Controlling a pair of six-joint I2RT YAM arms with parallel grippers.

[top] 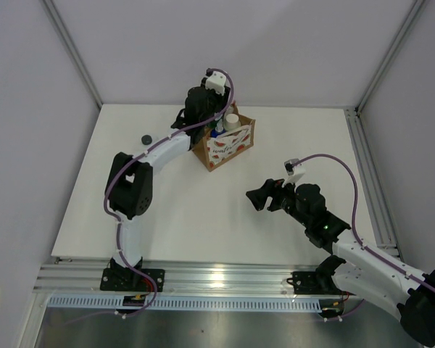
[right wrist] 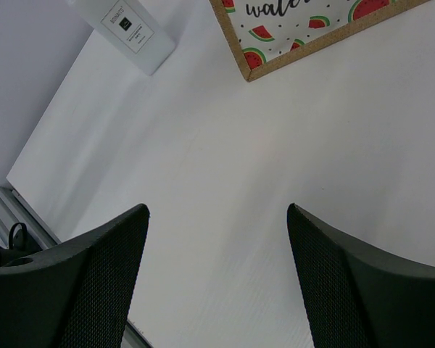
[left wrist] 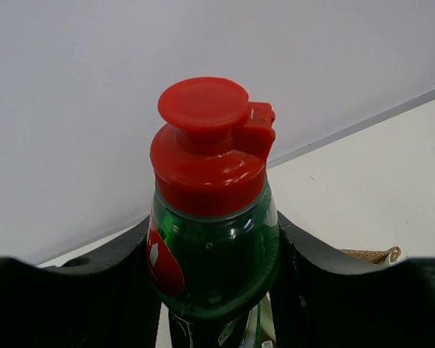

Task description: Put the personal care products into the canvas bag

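The left tool point(top: 205, 107) is clenched on the dark green plastic bottle with a red cap point(left wrist: 214, 254). The bottle looks roughly upright, cap on top, over the far-left rim of the small brown canvas bag with watermelon-printed white sides point(top: 230, 147). The bag lies below the bottle, so the next move is probably downward. Only the left wrist view shows the bottle. The right tool point(right wrist: 217, 268) hangs near the bag's near-right side, released and empty.

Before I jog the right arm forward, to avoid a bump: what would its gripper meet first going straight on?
Probably bare table: the right gripper, open, aims at the gap between the canvas bag and the white left arm. Depth is unclear, but neither seems in its line.
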